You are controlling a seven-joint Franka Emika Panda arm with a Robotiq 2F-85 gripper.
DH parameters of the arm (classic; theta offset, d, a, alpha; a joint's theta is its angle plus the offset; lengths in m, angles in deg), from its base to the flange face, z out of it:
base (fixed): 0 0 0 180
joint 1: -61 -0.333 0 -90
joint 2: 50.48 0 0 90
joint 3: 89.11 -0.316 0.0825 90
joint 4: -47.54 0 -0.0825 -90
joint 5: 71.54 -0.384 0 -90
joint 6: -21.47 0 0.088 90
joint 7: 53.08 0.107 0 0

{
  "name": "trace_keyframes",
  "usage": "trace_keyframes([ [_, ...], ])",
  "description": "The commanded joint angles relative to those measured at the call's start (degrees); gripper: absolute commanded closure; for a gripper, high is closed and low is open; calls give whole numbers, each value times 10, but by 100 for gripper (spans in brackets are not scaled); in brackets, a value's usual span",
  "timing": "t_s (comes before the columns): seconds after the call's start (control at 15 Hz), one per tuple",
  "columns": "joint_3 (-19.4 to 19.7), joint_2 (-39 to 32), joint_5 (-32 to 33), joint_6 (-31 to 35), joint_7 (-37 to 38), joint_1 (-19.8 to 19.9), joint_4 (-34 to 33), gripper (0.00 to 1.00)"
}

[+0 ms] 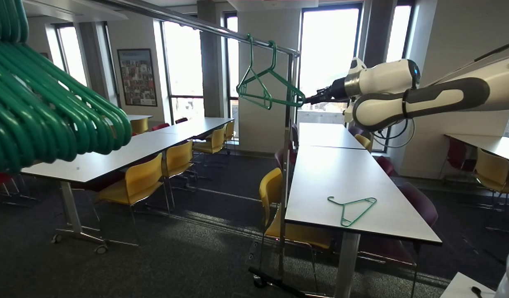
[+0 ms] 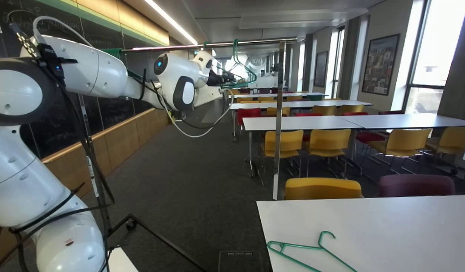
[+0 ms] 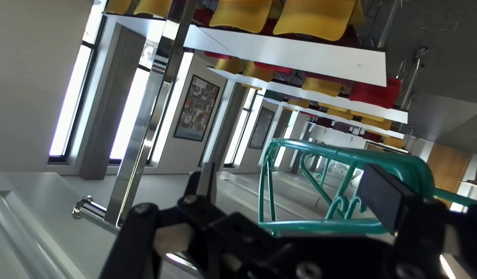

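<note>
Two green plastic hangers dangle near the end of a metal rail; the nearer-to-post one (image 1: 286, 83) has its corner right at my gripper (image 1: 310, 99). In an exterior view the gripper (image 2: 230, 77) stands level with the hangers' lower bars. Seen from the wrist, the gripper (image 3: 294, 186) is open, its fingers wide apart, with green hanger bars (image 3: 319, 226) showing in the gap. One finger (image 3: 385, 197) overlaps the hangers there; whether it touches them I cannot tell. Another green hanger (image 2: 300, 246) lies flat on a white table.
The rack's rail (image 1: 188, 20) runs overhead and ends at an upright metal post (image 2: 279, 132) close to the gripper. A bunch of several green hangers (image 1: 51, 111) hangs further along the rail. Below stands the white table (image 1: 328, 174), with a yellow chair (image 1: 273, 186) beside it.
</note>
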Motion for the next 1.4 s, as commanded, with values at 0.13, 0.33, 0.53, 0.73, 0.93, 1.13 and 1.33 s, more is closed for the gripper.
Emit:
trace_keyframes([
  [0.13,-77,69,1,5,20,74,23,0],
  [0.33,-106,92,2,6,23,101,21,0],
  [0.53,-150,115,6,0,25,156,17,0],
  [0.73,-218,142,10,1,29,254,17,0],
  [0.93,-285,166,5,-25,33,346,10,0],
  [1.13,-338,185,3,-81,47,413,4,0],
  [1.33,-299,142,87,-135,123,352,-15,0],
])
